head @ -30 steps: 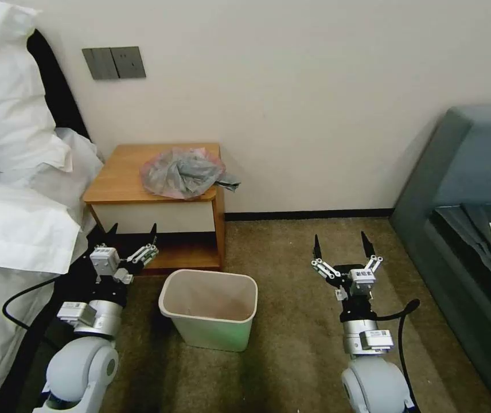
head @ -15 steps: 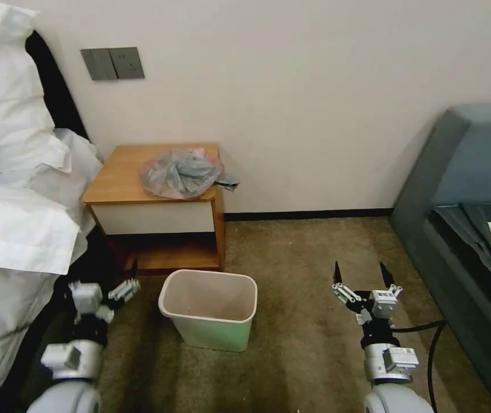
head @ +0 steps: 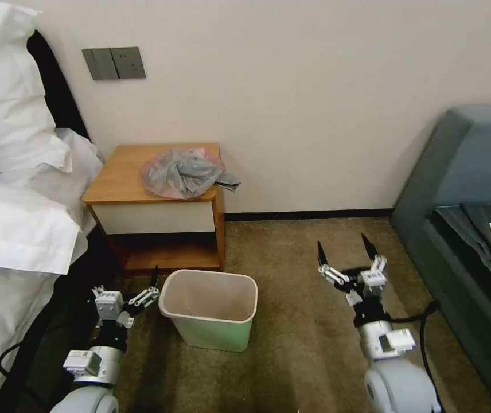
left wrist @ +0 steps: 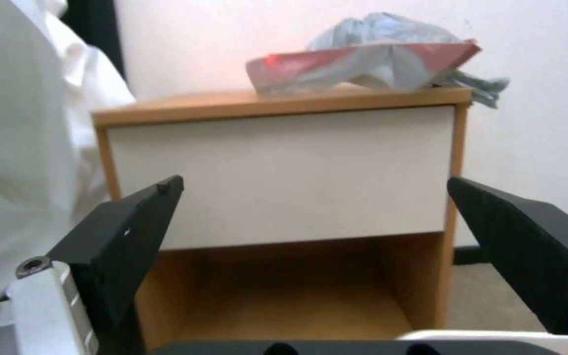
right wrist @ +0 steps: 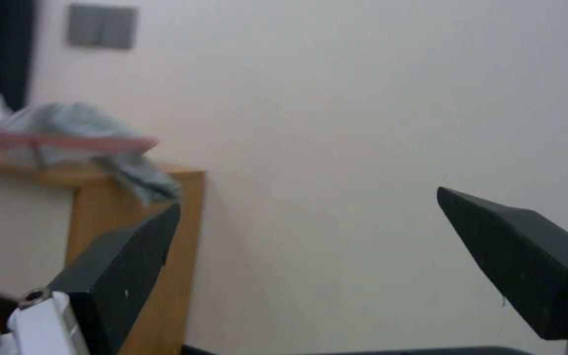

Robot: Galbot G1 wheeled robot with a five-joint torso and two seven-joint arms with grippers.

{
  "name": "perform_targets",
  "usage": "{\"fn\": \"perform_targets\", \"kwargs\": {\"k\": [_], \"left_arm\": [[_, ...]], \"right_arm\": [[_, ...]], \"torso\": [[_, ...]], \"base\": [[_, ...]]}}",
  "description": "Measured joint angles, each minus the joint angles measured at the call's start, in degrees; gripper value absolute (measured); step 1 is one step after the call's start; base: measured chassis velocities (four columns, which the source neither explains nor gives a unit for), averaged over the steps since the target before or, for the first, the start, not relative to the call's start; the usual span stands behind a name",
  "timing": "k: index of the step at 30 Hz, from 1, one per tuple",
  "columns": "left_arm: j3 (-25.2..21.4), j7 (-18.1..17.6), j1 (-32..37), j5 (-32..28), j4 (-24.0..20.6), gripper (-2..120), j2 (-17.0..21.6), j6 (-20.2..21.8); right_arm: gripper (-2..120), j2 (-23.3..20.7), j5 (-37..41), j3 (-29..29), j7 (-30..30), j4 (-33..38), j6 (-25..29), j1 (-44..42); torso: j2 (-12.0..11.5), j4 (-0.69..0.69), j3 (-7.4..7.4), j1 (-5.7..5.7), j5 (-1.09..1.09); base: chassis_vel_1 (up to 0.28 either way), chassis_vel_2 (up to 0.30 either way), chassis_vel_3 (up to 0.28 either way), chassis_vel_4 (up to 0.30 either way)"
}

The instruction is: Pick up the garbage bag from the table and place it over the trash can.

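You are looking at a garbage bag that sits heaped toward the right front of the table, at about 11 o'clock in the head view, with a grey tail spilling over the table's right edge. It looks almost weightless, limp and probably slick, so expect it to collapse and shift rather than hold a shape. The pink-red rim band along its front edge is likely your best hold, since that edge must be spread over the bin. The bag is thin, crinkled, translucent grey plastic bunched into a low mound. The trash can stands open on the carpet just in front of the table, at about 6 o'clock. The left gripper hangs low at 8 o'clock beside the can, fingers spread apart and empty. The right gripper hangs at 4 o'clock over the carpet, fingers also wide apart and empty.
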Motion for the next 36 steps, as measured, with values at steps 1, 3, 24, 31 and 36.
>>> {"fn": "perform_targets", "kwargs": {"k": [1,3,24,31,36], "left_arm": [[-0.5,0.0,0.1,0.7,-0.1,100,-0.4,-0.5],[-1.0,0.0,0.2,1.4,-0.1,100,-0.9,-1.2],[-1.6,-1.3,1.4,6.7,1.2,100,-5.1,-2.4],[-1.2,-1.8,1.3,7.7,2.1,100,-6.3,-2.6],[-1.0,-2.2,1.1,9.1,3.3,100,-7.3,-3.5]], "right_arm": [[100,-1.9,-1.3,-2.0,0.7,-2.1,-0.2,3.4],[100,-3.5,-3.5,-4.3,1.2,-4.9,-0.4,7.6],[100,-1.6,-17.7,-31.3,-2.0,-34.3,-8.7,44.6],[100,1.2,-17.9,-34.2,-1.7,-41.4,-7.7,49.5],[100,2.6,-16.9,-36.6,-0.9,-44.3,-7.6,52.9]], "torso": [[0.0,0.01,0.0,0.0,0.0],[0.0,0.0,0.0,0.0,0.0],[0.0,0.01,0.01,0.01,-0.02],[0.0,0.01,0.01,0.02,-0.01],[0.0,0.01,0.01,0.01,-0.01]], "base": [[0.0,0.0,0.0,0.0],[0.0,0.0,0.0,0.0],[0.0,0.0,0.0,0.0],[0.0,0.0,0.0,0.0],[0.0,0.0,0.0,0.0]]}}
